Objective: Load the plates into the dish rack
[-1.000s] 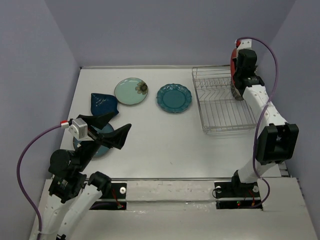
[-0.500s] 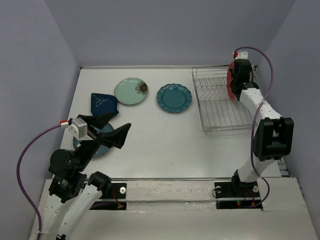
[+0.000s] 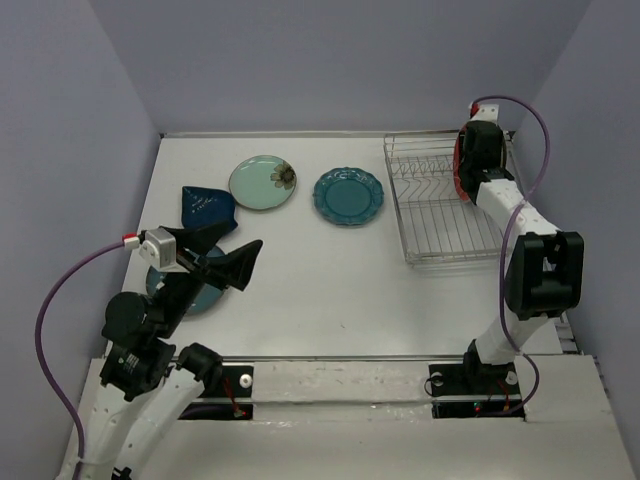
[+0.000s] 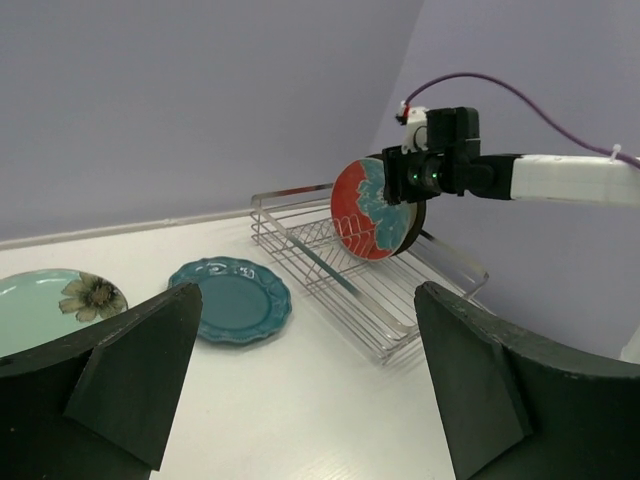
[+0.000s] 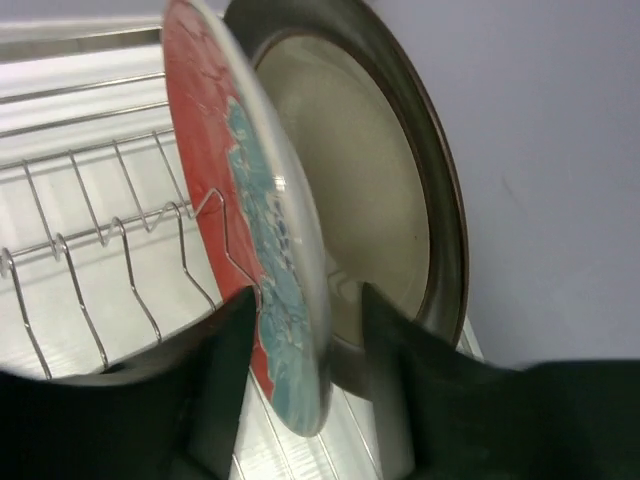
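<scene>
The red plate with the teal flower (image 5: pixel 230 150) stands on edge between the tines of the dish rack (image 3: pixel 440 215), at its far right end. Just behind it stands the cream plate with the dark brown rim (image 5: pixel 360 180). My right gripper (image 5: pixel 308 292) straddles the red plate's rim, open, with a gap showing on the cream plate's side. My left gripper (image 3: pixel 247 236) hovers open and empty over the table's left. A scalloped teal plate (image 3: pixel 348 195), a mint plate (image 3: pixel 262 182), a navy plate (image 3: pixel 207 205) and a blue-teal plate (image 3: pixel 205 290) lie flat on the table.
The rack (image 4: pixel 330 260) sits close to the right and back walls. The left gripper's fingers partly cover the blue-teal plate in the top view. White tabletop lies between the flat plates and the rack.
The right gripper carried the red plate down into the rack beside the cream plate, then its jaws parted. The left arm barely shifted.
</scene>
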